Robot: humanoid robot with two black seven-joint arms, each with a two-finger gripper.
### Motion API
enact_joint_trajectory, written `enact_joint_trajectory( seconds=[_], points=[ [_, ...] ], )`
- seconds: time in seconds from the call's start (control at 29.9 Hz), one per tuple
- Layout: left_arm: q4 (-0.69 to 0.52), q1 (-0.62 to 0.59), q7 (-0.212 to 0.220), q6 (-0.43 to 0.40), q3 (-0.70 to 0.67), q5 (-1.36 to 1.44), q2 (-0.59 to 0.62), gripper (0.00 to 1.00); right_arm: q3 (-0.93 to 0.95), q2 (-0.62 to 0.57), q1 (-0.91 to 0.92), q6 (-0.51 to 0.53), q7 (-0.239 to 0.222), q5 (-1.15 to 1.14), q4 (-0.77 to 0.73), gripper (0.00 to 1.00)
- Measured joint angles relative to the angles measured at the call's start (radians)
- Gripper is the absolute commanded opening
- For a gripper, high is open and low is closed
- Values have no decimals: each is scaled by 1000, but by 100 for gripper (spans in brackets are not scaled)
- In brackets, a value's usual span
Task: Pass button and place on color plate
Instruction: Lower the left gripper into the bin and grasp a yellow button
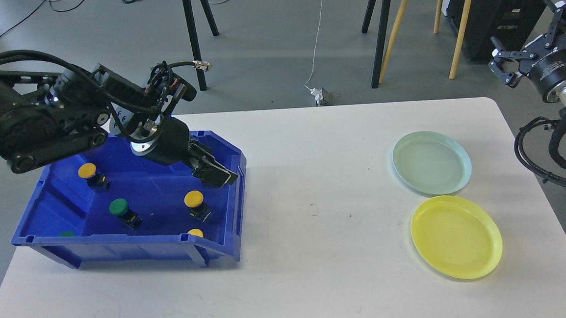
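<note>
Nearest along the white surface sits the yellow plate, flat and bare, with the pale green plate just beyond it and almost touching. Both lie on the right side, presumably so the right arm can reach them once a button is handed over.

On the left, the blue bin holds the buttons loose. A yellow-capped one peeks over the front wall beside a green sliver at the left corner. Farther in stand a green button, a yellow button, and another yellow one toward the back.

The left tool hangs inside the bin near its right wall, tilted down, just above and behind the yellow button. Its fingers look close together with nothing between them, though the dark angle leaves me unable to tell for sure. I judge it is lining up a pick.

Farthest, the right tool waits off the surface's edge, raised, fingers spread and holding nothing, likely parked for the pass.
</note>
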Motion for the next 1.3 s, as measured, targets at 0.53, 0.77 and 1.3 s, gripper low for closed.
enact_joint_trajectory(
  seconds=[0.53, 0.77, 1.3],
  points=[
    [144, 145, 0, 0, 48, 11, -65, 99, 5, -14, -11, 0, 0, 0, 0, 100],
    [196, 188, 0, 0, 48, 11, -82, 98, 6, -15, -13, 0, 1, 0, -2, 100],
    [252, 229, 0, 0, 47, 11, -114, 86, 6, -16, -28, 0, 2, 1, 0, 100]
  ],
)
